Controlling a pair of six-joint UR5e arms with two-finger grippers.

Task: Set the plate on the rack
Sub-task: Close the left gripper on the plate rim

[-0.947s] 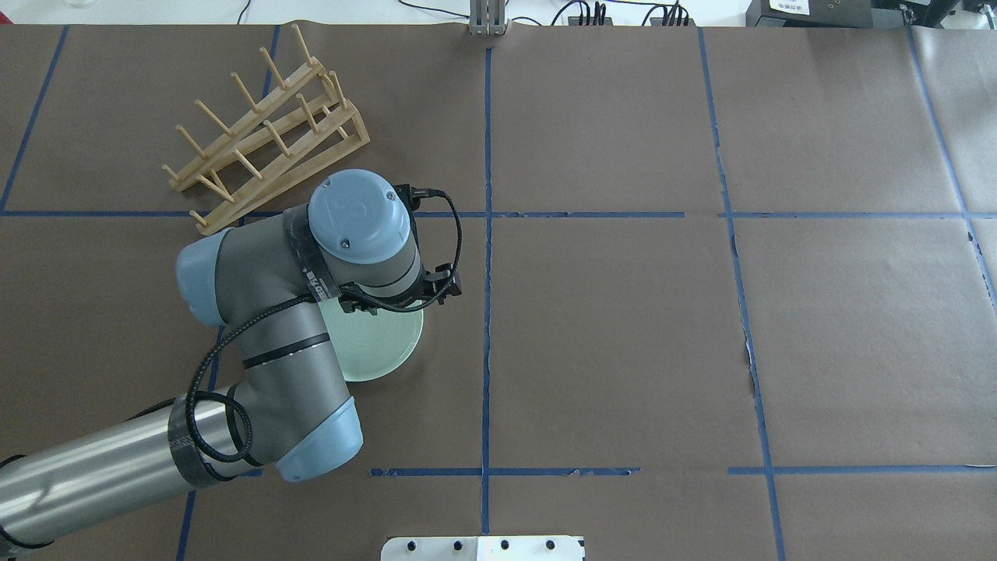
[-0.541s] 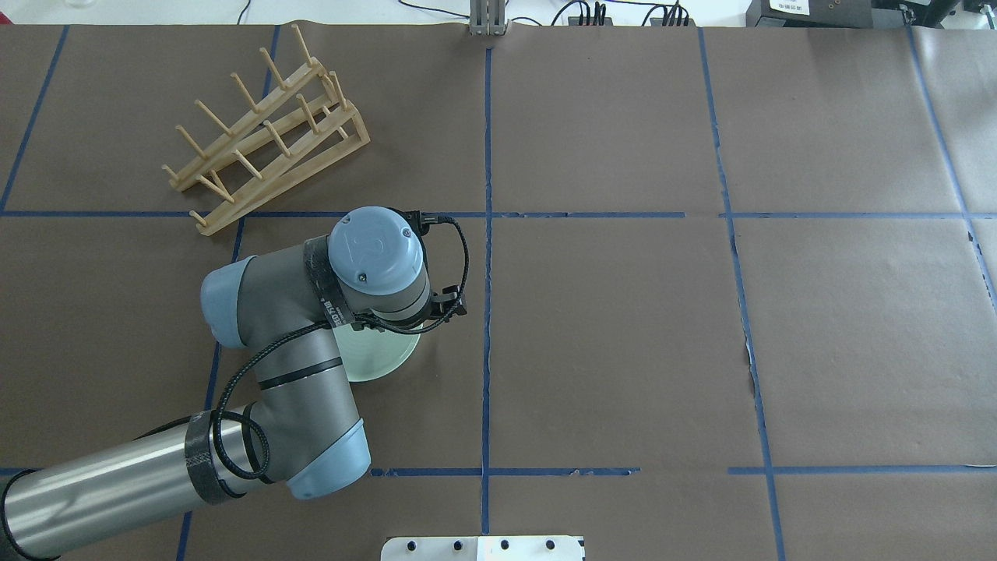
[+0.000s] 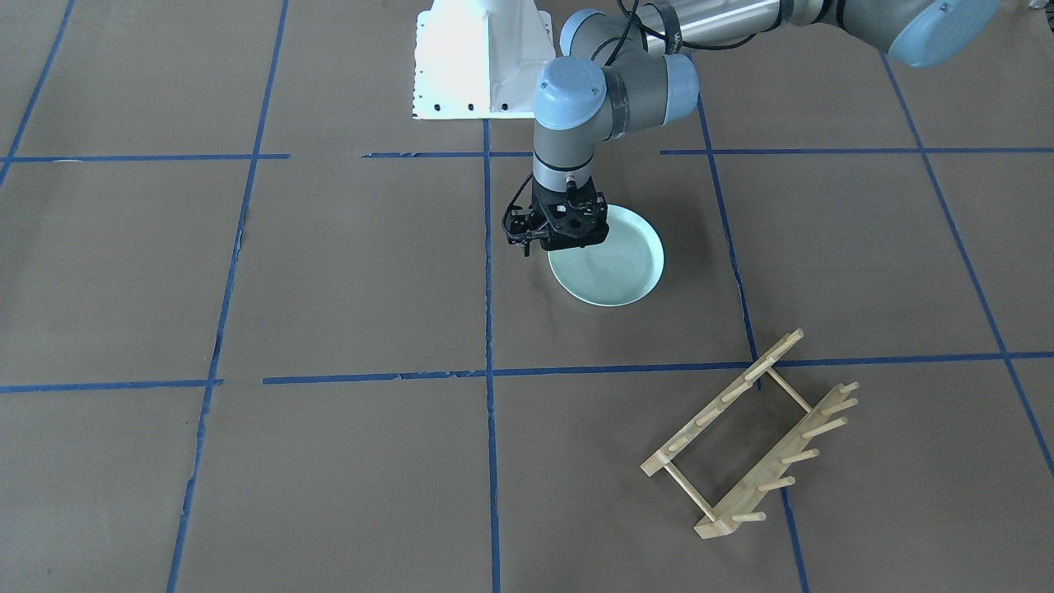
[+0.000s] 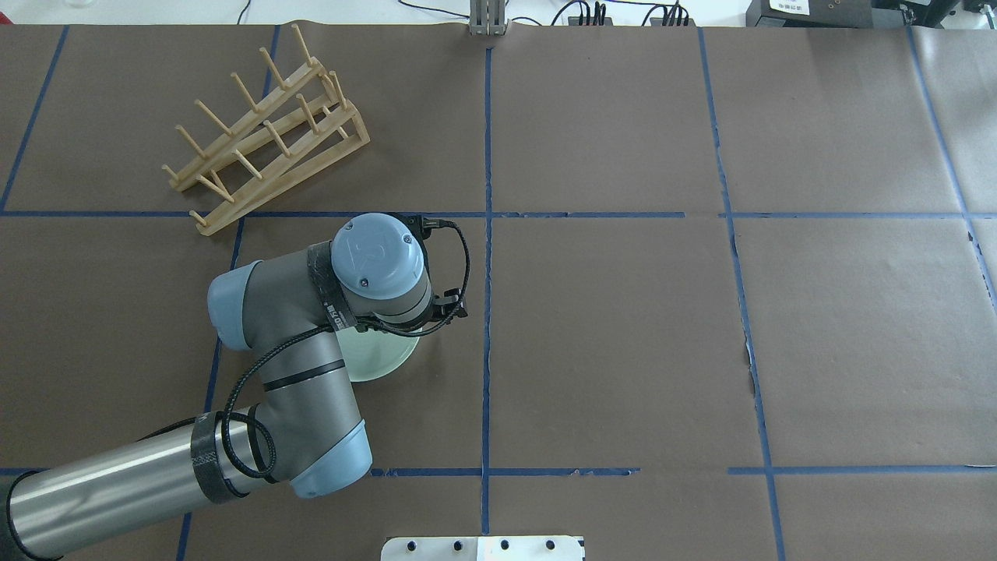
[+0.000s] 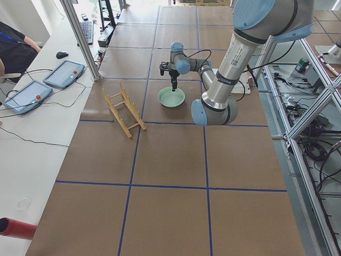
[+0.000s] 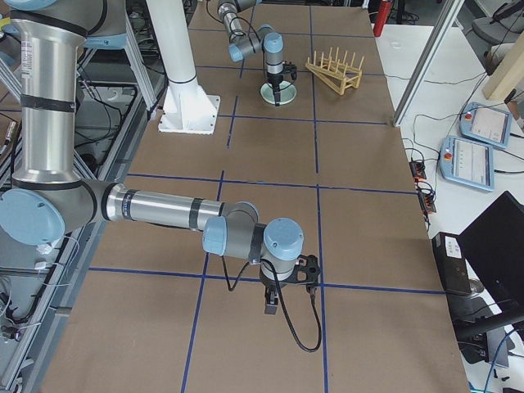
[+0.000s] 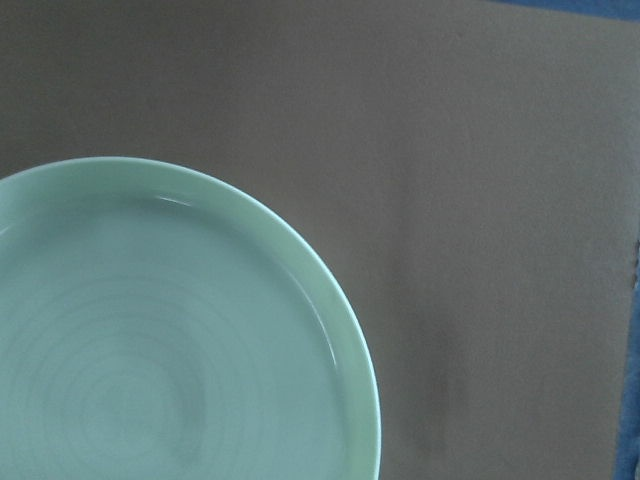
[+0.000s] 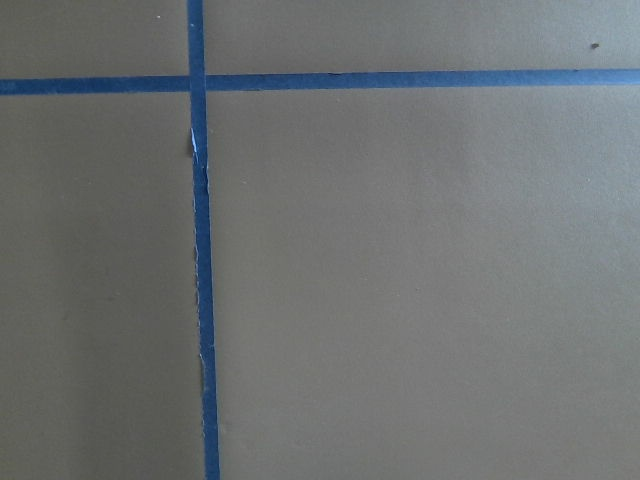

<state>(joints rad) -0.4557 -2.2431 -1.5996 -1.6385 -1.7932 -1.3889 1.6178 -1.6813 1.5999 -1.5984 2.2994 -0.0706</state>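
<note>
The pale mint-green plate (image 3: 613, 268) lies flat on the brown table, left of centre in the overhead view (image 4: 382, 360). It fills the lower left of the left wrist view (image 7: 150, 350). My left gripper (image 3: 566, 239) points straight down over the plate's rim on the side toward the table's middle. Its fingers are wide open and just starting to close. The wooden rack (image 4: 265, 132) stands empty at the far left, apart from the plate (image 3: 749, 436). My right gripper (image 6: 270, 307) hangs low over bare table far to the right, and I cannot tell its state.
Blue tape lines (image 4: 487, 234) cross the brown paper. The white robot base (image 3: 482, 58) sits at the near edge. A metal post (image 4: 488, 19) stands at the far edge. Tablets (image 5: 64, 73) lie on the side bench.
My left wrist has moved down toward the plate. The plate and rack have not moved.
</note>
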